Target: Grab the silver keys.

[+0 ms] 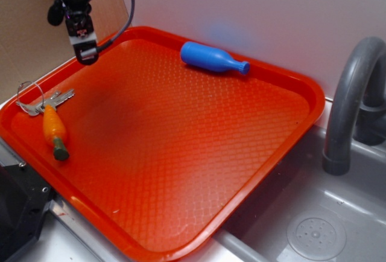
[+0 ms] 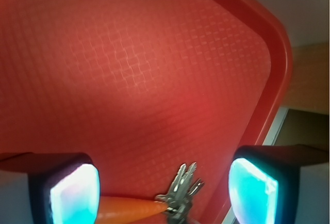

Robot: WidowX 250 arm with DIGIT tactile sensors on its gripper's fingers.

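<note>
Silver keys (image 2: 180, 193) on tray below open tool (image 2: 164, 190) fingers.

silver keys (image 1: 53, 101) (image 2: 181, 188), flat on tray's left corner, touching carrot tip

The tray (image 1: 199, 153) is red-orange with a fine diamond embossing. The keys (image 1: 55, 100) are silver, the carrot (image 1: 53, 128) orange with a seemingly green end, the bottle (image 1: 212, 58) blue, the sink (image 1: 338, 214) grey.
</note>
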